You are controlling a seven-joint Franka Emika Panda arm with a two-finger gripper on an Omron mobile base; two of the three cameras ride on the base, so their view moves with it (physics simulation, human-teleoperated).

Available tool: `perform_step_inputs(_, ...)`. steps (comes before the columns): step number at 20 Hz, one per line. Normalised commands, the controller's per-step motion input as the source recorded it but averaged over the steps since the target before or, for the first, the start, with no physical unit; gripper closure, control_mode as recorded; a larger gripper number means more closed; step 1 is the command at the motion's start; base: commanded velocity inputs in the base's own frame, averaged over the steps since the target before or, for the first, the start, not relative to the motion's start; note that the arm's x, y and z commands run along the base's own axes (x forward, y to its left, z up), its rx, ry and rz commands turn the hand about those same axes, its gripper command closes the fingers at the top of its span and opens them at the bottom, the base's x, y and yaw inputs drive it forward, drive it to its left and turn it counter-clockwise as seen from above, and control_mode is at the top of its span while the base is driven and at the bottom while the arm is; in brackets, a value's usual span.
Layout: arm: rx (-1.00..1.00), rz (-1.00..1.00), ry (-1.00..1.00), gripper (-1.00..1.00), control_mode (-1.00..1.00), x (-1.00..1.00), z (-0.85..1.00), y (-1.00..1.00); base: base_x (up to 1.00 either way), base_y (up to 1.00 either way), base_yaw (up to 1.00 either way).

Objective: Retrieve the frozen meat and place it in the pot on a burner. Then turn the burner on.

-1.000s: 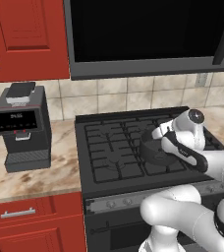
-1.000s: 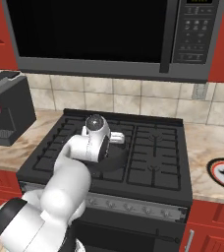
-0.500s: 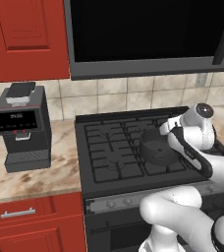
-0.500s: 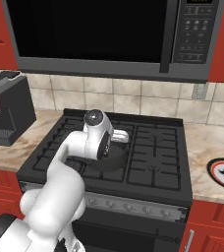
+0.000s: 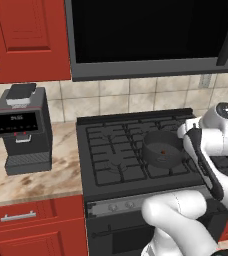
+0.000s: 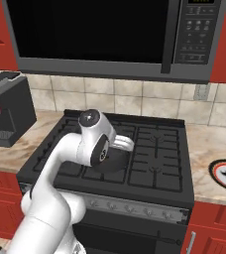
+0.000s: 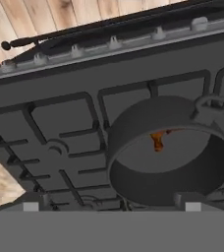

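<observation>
A tiny dark red lump of frozen meat (image 7: 157, 142) lies inside the shallow grey pot (image 7: 133, 142) on the burner grate; the tool's fingers stand wide apart, empty.

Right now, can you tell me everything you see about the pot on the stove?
The pot is round, shallow and dark grey, like dull metal, with straight sides and small handle tabs on its rim. It sits upright on the stove's black grate bars, over a burner in the middle. It has no lid. Inside, on its flat bottom, lies the frozen meat, a tiny dark red lump. Nothing else touches the pot.
</observation>
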Motion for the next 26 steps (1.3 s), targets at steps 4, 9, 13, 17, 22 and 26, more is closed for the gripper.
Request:
perform_step_inputs(4, 0.00, -0.08, -0.03, -1.00, -1.00, -0.96, 0.00, -0.23, 0.00, 0.00, 0.00)
perform_step_inputs(9, -0.02, 0.00, 0.01, -1.00, -1.00, -0.94, 0.03, -0.30, 0.00, 0.00, 0.00)
perform_step_inputs(13, 0.03, 0.22, 0.07, -1.00, -1.00, -0.69, -0.06, -0.46, 0.00, 0.00, 0.00)
perform_step_inputs(17, 0.01, 0.16, 0.01, -1.00, -1.00, -0.26, -0.27, -0.50, 0.00, 0.00, 0.00)
perform_step_inputs(22, 0.00, 0.11, 0.01, -1.00, -1.00, -0.13, -0.49, -0.57, 0.00, 0.00, 0.00)
perform_step_inputs(26, -0.03, 0.06, 0.00, -1.00, -1.00, -0.04, -0.58, -0.45, 0.00, 0.00, 0.00)
